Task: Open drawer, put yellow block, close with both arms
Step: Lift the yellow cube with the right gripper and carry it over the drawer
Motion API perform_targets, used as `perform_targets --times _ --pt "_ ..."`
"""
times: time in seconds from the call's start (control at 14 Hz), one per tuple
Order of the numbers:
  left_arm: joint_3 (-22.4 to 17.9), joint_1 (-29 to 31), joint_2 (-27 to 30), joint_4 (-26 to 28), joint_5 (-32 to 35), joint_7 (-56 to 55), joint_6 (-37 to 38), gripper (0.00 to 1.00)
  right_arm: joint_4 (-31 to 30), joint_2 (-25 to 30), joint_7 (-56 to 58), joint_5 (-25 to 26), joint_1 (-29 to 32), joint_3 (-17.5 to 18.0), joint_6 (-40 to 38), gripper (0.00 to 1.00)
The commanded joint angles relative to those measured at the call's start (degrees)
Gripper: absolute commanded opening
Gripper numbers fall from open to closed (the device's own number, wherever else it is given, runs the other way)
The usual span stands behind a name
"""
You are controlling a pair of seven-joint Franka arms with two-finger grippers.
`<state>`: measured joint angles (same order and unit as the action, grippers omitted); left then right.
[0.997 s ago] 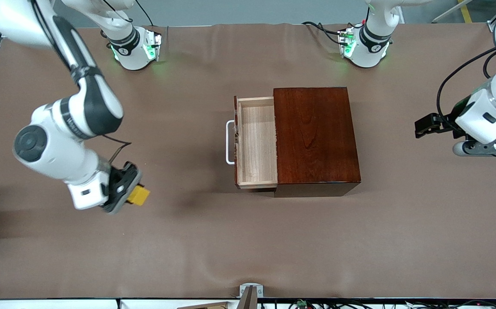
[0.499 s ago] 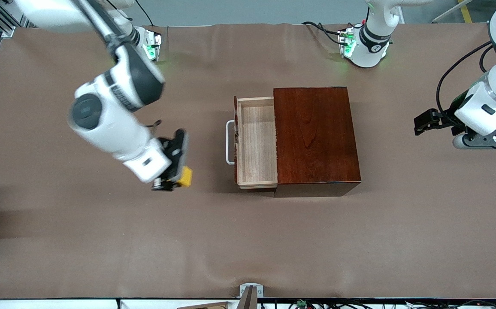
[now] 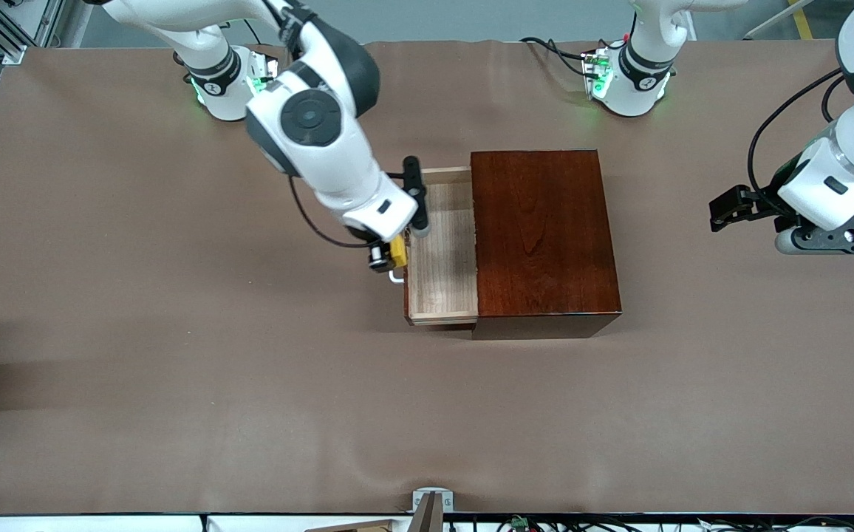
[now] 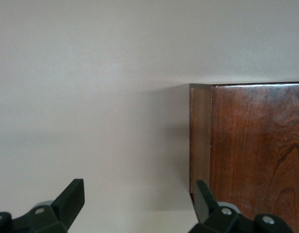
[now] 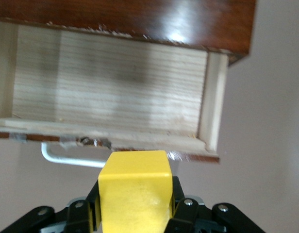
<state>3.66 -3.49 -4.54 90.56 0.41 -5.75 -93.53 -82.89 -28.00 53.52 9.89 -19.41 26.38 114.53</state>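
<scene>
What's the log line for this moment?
right gripper: shut on yellow block, over drawer handle | left gripper: open, waiting | drawer: open

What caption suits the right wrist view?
Right gripper holding the yellow block over the open drawer's handle edge.

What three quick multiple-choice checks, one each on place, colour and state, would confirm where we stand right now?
1. Where is the right claw?
A. Over the drawer's handle edge
B. Over the box top
C. Beside its base

2. What colour is the block it holds?
A. Red
B. Yellow
C. Green

3. What state is the drawer in?
A. Shut
B. Pulled out, tray bare
C. Pulled out, block inside

Key:
1 A: the front view shows it above the white loop handle.
2 B: the right wrist view shows a yellow cube between the fingers.
3 B: only light wood shows inside.
</scene>
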Motion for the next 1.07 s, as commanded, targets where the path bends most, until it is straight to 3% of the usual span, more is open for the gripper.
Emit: perform_targets --times 0.0,1.0 --pt "-0.94 -0.29 1.38 1.02 -1.46 1.00 -0.60 1.00 2.74 -3.20 -2.71 4.08 -5.27 -0.46 -0.89 0.00" --pt "-0.67 -0.38 1.11 0.67 -1.46 0.92 -0.60 1.00 3.09 -9.18 -9.40 7.51 -9.24 -1.77 4.56 0.00"
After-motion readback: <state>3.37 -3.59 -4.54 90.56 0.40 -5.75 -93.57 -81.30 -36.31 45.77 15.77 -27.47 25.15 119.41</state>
